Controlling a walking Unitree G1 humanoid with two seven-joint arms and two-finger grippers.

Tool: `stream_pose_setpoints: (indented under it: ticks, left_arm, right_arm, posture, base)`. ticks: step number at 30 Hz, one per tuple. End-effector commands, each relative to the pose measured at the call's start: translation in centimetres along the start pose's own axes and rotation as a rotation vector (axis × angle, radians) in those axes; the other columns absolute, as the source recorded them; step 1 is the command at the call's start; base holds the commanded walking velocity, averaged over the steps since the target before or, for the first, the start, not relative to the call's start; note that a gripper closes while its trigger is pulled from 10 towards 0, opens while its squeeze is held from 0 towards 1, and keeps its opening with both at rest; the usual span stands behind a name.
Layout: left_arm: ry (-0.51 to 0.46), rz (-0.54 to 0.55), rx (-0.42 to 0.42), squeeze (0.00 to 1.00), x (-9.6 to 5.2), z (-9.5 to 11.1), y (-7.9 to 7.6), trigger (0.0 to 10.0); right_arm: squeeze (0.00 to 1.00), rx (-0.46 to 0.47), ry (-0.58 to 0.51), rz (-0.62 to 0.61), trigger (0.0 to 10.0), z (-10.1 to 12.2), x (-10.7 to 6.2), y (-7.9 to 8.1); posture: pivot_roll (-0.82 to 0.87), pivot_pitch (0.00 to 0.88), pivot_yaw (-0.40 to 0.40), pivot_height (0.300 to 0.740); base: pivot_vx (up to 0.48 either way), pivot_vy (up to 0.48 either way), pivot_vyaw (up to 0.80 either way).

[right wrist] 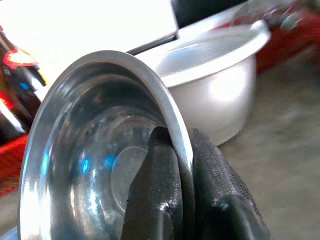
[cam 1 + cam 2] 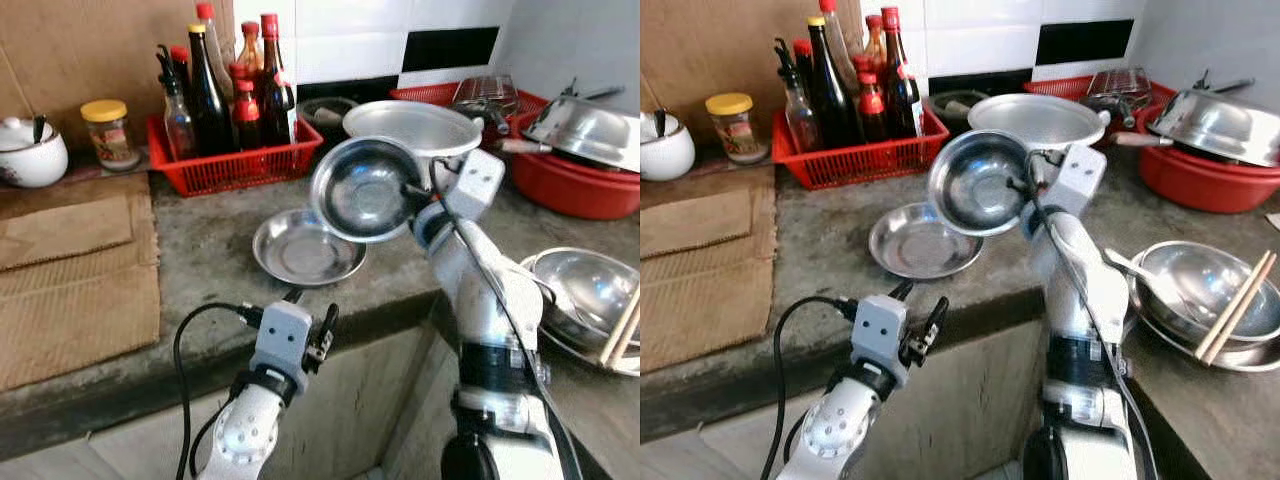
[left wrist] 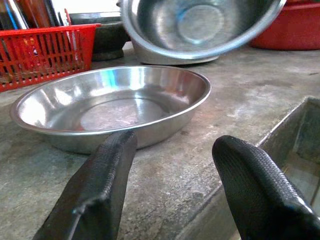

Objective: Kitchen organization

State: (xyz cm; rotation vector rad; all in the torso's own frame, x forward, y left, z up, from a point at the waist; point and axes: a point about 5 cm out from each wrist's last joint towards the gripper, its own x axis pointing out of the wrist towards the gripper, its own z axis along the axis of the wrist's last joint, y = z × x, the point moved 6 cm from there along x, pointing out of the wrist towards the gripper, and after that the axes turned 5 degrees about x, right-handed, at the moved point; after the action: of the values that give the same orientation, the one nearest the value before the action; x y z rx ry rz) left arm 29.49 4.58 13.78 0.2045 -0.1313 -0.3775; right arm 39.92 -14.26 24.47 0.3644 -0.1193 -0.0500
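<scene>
Nearest: left gripper (image 2: 310, 335) hovers at the counter's front edge, fingers spread, nothing in them, aimed at the shallow steel plate (image 2: 308, 250) lying flat just beyond.

Above the plate: right gripper (image 1: 182, 167) pinches the rim of a steel bowl (image 2: 366, 188), held in the air, tipped on edge. The hold looks thin, though the wrist view is blurred; a slip would drop the bowl onto the plate.

Behind: red basket (image 2: 232, 165) of bottles, near enough for a swing to knock it.

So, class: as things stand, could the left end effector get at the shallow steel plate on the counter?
Probably yes. The left end effector is open at the counter edge, facing the shallow steel plate, with bare counter between them. The steel bowl in the right end effector is held up above the plate.
</scene>
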Motion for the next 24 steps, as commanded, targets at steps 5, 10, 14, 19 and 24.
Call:
stream_pose_setpoints:
  ticks: [5,10,14,19,24]
  left_arm:
    - [-0.027,0.008,-0.005,0.00,0.3,0.9,0.2,10.0]
    - [-0.051,0.018,0.000,0.00,0.4,1.5,0.5,10.0]
    - [-0.053,0.023,0.001,0.00,0.4,1.5,0.7,10.0]
    - [-0.052,0.026,0.002,0.00,0.3,1.5,0.8,10.0]
    - [-0.057,0.023,-0.004,0.00,0.3,1.7,0.6,10.0]
  right_arm:
    - [0.00,-0.181,-0.275,0.033,0.0,4.8,-2.4,1.5]
    - [0.00,-0.263,-0.352,0.046,0.0,5.1,-3.7,2.1]
    - [0.00,-0.319,-0.361,0.056,0.0,4.4,-4.5,2.1]
    - [0.00,-0.352,-0.358,0.061,0.0,3.7,-5.1,1.8]
    - [0.00,-0.375,-0.341,0.054,0.0,2.8,-5.5,1.1]
  posture:
    - [0.07,0.000,-0.044,0.740]
    - [0.07,0.000,-0.041,0.740]
    - [0.07,0.000,-0.038,0.740]
    - [0.07,0.000,-0.040,0.740]
    - [0.07,0.000,-0.038,0.740]
  base:
    - [0.000,0.000,0.00]
    - [0.000,0.000,0.00]
    - [0.000,0.000,0.00]
    - [0.000,0.000,0.00]
    - [0.000,0.000,0.00]
